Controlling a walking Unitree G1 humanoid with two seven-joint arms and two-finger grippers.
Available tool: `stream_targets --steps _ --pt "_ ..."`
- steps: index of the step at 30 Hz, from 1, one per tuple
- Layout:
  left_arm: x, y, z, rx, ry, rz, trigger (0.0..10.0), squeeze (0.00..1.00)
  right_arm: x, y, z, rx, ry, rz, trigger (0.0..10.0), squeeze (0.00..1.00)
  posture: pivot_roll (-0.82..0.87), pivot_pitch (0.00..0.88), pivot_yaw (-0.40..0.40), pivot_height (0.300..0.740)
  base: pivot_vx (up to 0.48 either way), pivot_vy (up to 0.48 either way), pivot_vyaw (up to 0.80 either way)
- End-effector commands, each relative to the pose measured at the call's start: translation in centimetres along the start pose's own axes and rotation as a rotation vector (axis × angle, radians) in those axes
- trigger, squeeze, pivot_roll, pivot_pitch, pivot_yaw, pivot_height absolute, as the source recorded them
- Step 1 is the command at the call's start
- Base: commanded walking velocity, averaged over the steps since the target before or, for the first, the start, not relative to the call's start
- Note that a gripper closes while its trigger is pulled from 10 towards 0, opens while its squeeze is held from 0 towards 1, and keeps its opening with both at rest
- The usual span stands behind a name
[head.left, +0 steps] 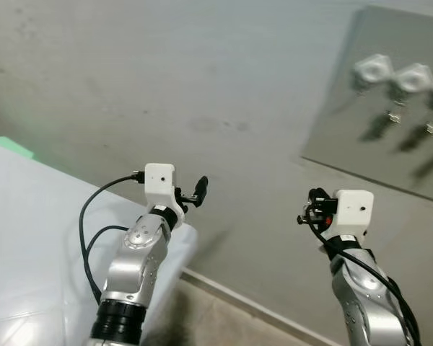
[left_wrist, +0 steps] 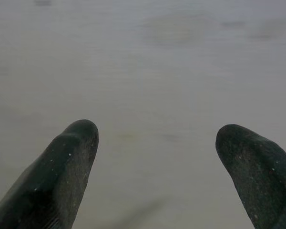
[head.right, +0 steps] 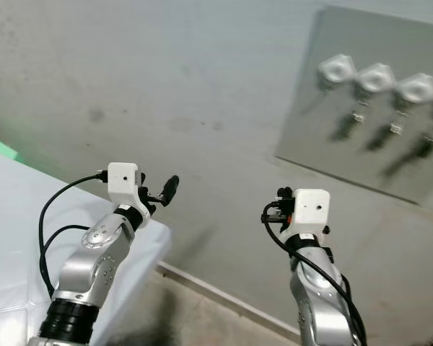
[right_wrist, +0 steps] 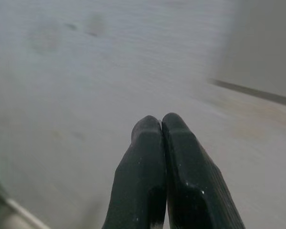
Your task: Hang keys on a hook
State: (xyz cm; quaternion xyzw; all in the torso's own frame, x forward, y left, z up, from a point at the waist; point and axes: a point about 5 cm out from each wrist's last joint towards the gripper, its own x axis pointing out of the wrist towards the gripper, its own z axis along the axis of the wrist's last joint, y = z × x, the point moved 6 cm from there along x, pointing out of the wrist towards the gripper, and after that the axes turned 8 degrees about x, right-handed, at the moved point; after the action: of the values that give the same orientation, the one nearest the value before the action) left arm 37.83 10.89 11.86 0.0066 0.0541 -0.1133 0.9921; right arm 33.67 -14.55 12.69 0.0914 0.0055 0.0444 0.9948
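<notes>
Board (head.left: 361,94) mounted on wall (head.left: 166,79), upper right, carrying a row of hooks (head.left: 413,78). Table (head.left: 29,238) lower left, against the wall.

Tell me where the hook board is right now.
The hook board hangs on the grey wall at upper right in the head views, above and beyond the right gripper.

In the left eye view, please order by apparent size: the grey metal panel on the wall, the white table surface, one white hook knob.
1. White table surface, though nearness to the camera enlarges it.
2. Grey metal panel, cut off by the frame edge.
3. White hook knob, clearly smallest.
</notes>
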Motion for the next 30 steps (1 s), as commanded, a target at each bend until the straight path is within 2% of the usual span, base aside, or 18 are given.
stream_targets --steps 1,3,5,10,14,24,27,30 --pt "0.4 -1.7 0.3 0.006 -0.005 -0.038 10.0 0.00 -0.2 -1.5 0.5 -0.021 -0.015 -0.042 10.0 0.00 0.03 0.015 -0.069 0.740 0.296 0.000 0.00" --pt "0.4 -2.0 0.4 -0.032 -0.008 -0.044 10.0 0.00 -0.2 -1.3 0.4 -0.026 -0.009 -0.034 10.0 0.00 0.03 0.015 -0.069 0.740 0.000 0.000 0.00" --pt "0.4 -2.0 0.4 -0.018 -0.005 -0.045 10.0 0.00 -0.2 -1.3 0.4 -0.025 -0.007 -0.032 10.0 0.00 0.03 0.013 -0.069 0.740 0.000 0.000 0.00" --pt "0.2 -3.6 1.6 0.042 -0.067 -0.121 10.0 0.00 -0.1 -0.9 0.3 -0.032 -0.006 -0.012 10.0 0.00 0.03 0.001 -0.068 0.740 0.000 0.000 0.00" --pt "0.1 -4.2 1.9 0.066 -0.088 -0.151 10.0 0.00 0.0 -0.7 0.2 -0.031 -0.004 -0.004 10.0 0.00 0.03 0.000 -0.066 0.740 0.000 0.000 0.00" --pt "-0.1 -4.6 2.1 0.102 -0.106 -0.178 10.0 0.00 -0.1 -1.0 0.4 -0.031 -0.012 -0.009 10.0 0.00 0.02 0.004 -0.063 0.740 0.000 0.000 0.00" --pt "-0.1 -4.0 1.7 0.025 -0.093 -0.147 10.0 0.00 -0.2 -1.1 0.4 -0.032 -0.013 -0.014 10.0 0.00 0.02 0.004 -0.063 0.740 0.000 0.000 0.00" --pt "-0.1 -4.0 1.9 0.060 -0.098 -0.147 10.0 0.00 -0.2 -1.3 0.1 -0.019 0.010 -0.028 10.0 0.00 0.02 0.016 -0.066 0.740 0.000 0.000 0.00"
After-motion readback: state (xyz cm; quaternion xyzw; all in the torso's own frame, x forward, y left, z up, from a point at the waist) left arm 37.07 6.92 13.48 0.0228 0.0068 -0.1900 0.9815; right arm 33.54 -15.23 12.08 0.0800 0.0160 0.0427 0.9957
